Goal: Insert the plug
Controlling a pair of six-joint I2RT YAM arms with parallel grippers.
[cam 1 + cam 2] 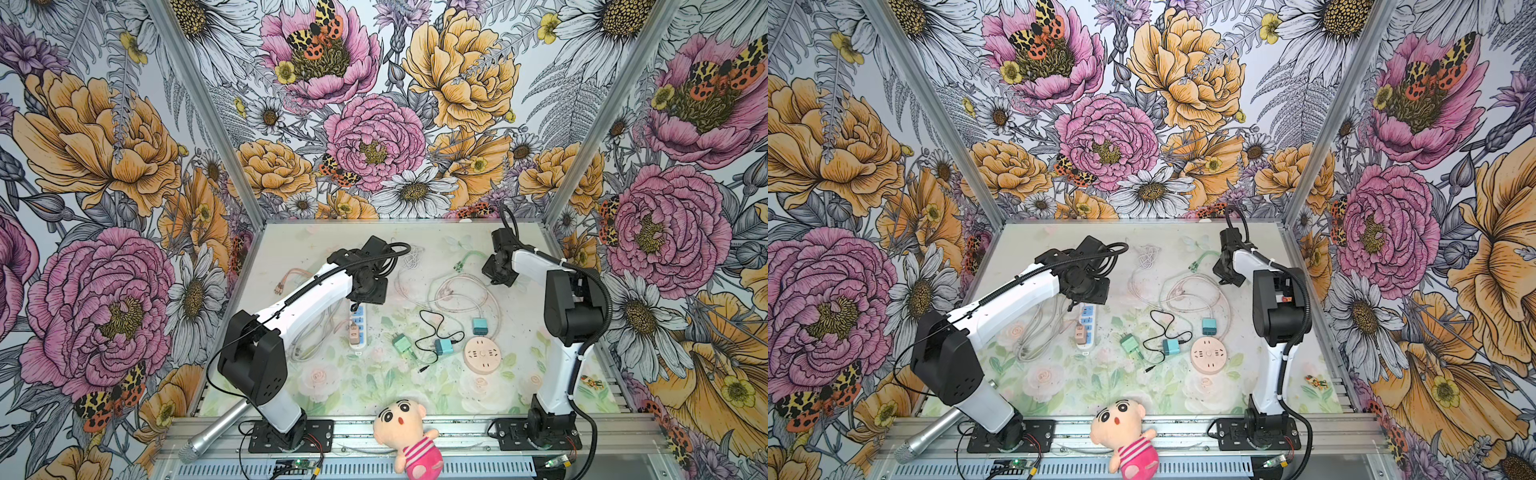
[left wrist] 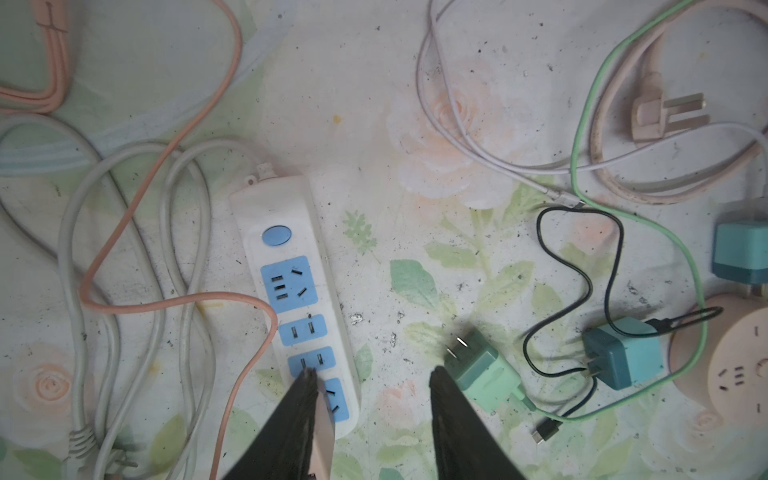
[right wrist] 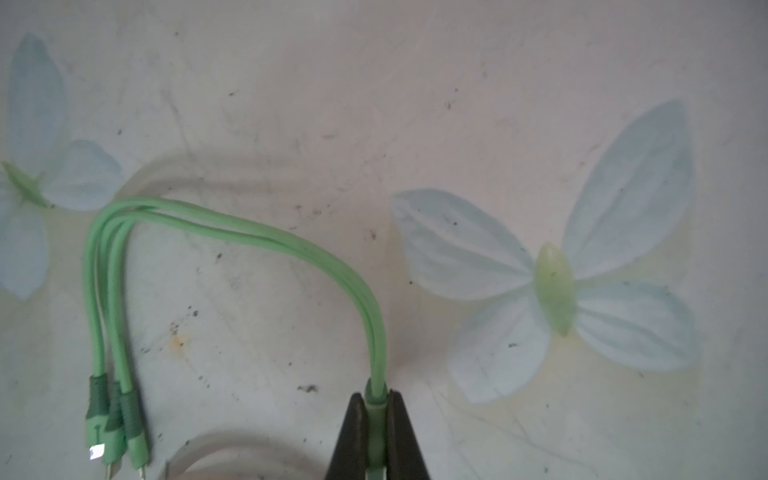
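A white power strip [image 1: 360, 322] with blue sockets lies left of centre, and a pink plug [image 1: 354, 332] sits in it. My left gripper [image 2: 372, 376] hangs open over the strip's near end. Its one finger hovers above the pink plug [image 2: 326, 440]; the other stands beside the mint-green charger plug [image 2: 482, 374], whose prongs are bare. In the right wrist view my right gripper [image 3: 376, 395] is shut on the collar of the green cable [image 3: 257, 237] at the back right of the table. The cable's three connector ends [image 3: 116, 419] lie beside it.
Two teal chargers [image 1: 442, 346] [image 1: 480, 325], a black cable [image 1: 432, 332] and a round pink socket [image 1: 483, 355] lie right of centre. Grey and pink cords [image 2: 124, 232] loop beside the strip. A doll [image 1: 409, 436] and a microphone [image 1: 216, 432] rest on the front rail.
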